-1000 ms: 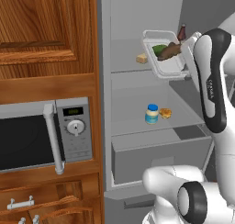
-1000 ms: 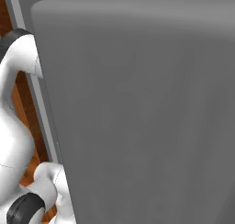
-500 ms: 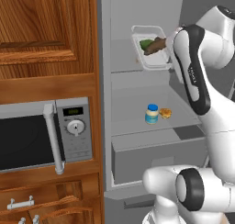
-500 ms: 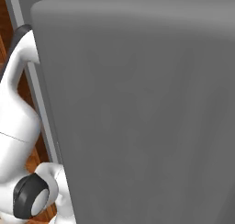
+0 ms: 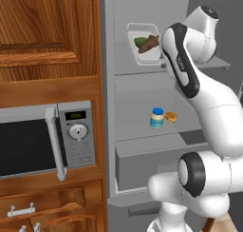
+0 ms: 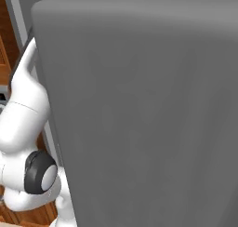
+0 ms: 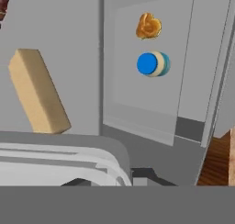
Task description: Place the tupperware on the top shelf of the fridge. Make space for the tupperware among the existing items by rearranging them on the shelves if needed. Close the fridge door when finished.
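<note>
- The tall plain grey fridge [image 5: 156, 107] stands open; its large flat grey door [image 6: 139, 110] is not yet closed.
- We carry the clear white-rimmed tupperware [image 5: 144, 45] above the fridge's top shelf [image 5: 142, 67], not yet set down.
- Beside the tupperware on that shelf lies a tan block [image 7: 39, 92].
- Our fingers are clamped on the tupperware's rim, hidden behind the arm.

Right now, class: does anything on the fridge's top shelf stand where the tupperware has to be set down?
No. A tan block lies on the top shelf just beyond the tupperware, with a small reddish piece further off.
</note>
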